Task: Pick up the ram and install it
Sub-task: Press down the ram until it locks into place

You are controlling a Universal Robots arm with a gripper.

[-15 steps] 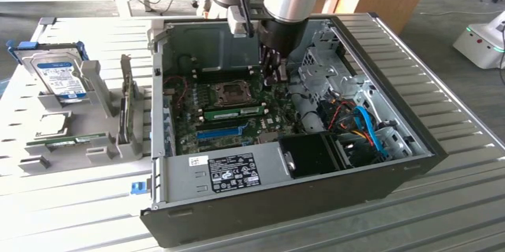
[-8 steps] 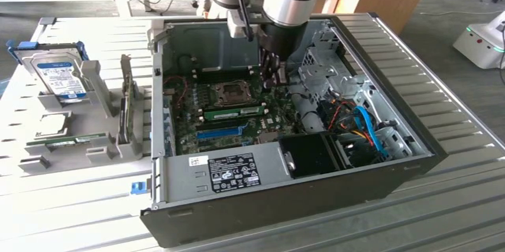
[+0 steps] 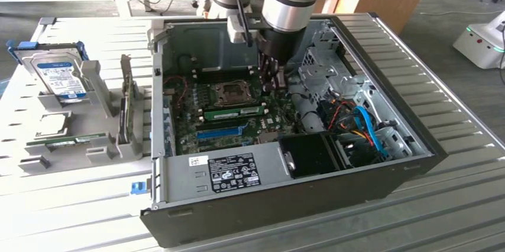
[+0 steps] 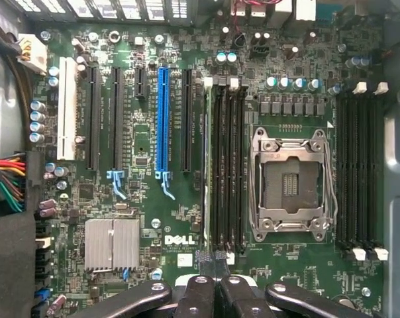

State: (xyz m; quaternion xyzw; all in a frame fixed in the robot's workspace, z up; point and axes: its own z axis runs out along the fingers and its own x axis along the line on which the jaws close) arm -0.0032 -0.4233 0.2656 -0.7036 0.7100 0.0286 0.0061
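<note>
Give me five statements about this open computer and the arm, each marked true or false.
1. The end effector is shut. True.
2. The hard drive sits inside the case. False: it stands in a holder outside the case, at the exterior view's left.
3. The processor socket is empty. True.
4. The long slot among the black ones is red. False: it is blue.
5. A green ram stick is inside the case. True.

One hard drive [image 3: 61, 77], one blue slot [image 4: 163, 119], one heatsink [image 4: 112, 244].
</note>
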